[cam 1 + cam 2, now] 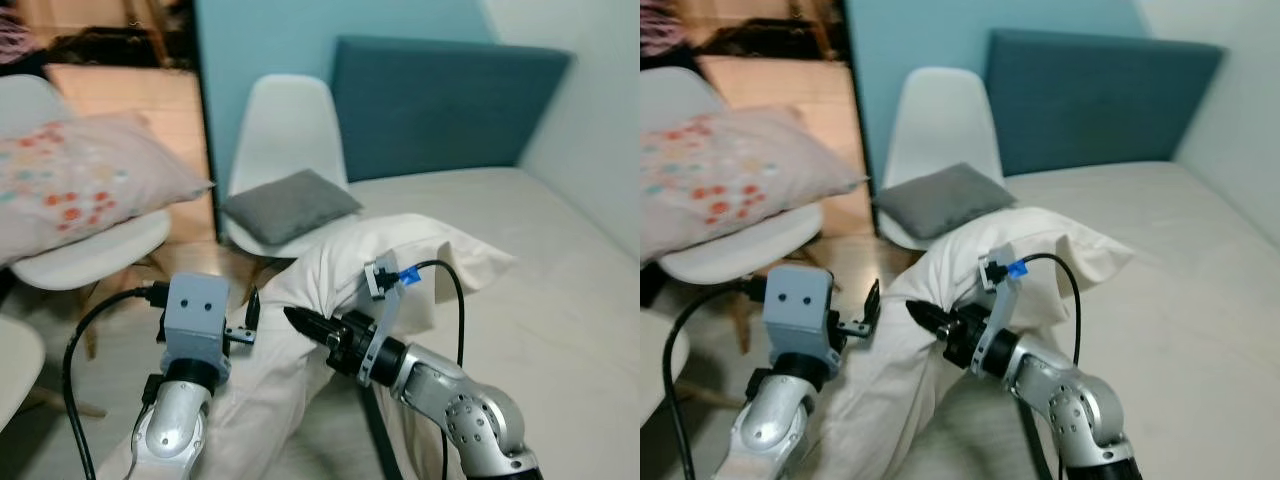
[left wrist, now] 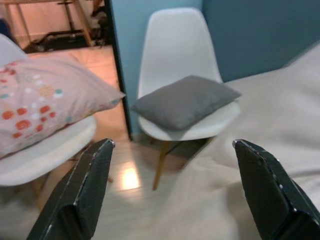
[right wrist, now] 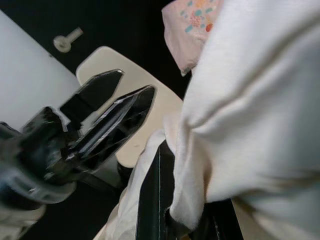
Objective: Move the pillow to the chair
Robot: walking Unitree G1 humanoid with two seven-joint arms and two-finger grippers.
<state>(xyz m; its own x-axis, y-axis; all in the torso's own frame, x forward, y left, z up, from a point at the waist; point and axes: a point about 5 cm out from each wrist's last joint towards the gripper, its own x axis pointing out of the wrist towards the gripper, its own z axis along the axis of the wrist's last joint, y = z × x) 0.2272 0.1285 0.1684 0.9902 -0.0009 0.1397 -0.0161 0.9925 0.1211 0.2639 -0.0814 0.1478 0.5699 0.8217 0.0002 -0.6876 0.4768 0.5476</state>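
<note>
A long white pillow (image 1: 400,255) hangs from my right gripper at the bed's near edge and drapes down toward the floor (image 1: 875,400). My right gripper (image 1: 298,321) points left across its front, fingers close together; in the right wrist view white pillow cloth (image 3: 235,100) is pinched between the two fingers. My left gripper (image 2: 170,150) is held up just left of the pillow, open and holding nothing, facing a white chair (image 1: 285,120) that carries a grey cushion (image 1: 290,205).
A second white chair (image 1: 100,250) at the left holds a floral pillow (image 1: 80,180). The bed (image 1: 560,300) with its teal headboard (image 1: 440,100) fills the right side. Wooden floor (image 2: 125,177) lies between the chairs and the bed.
</note>
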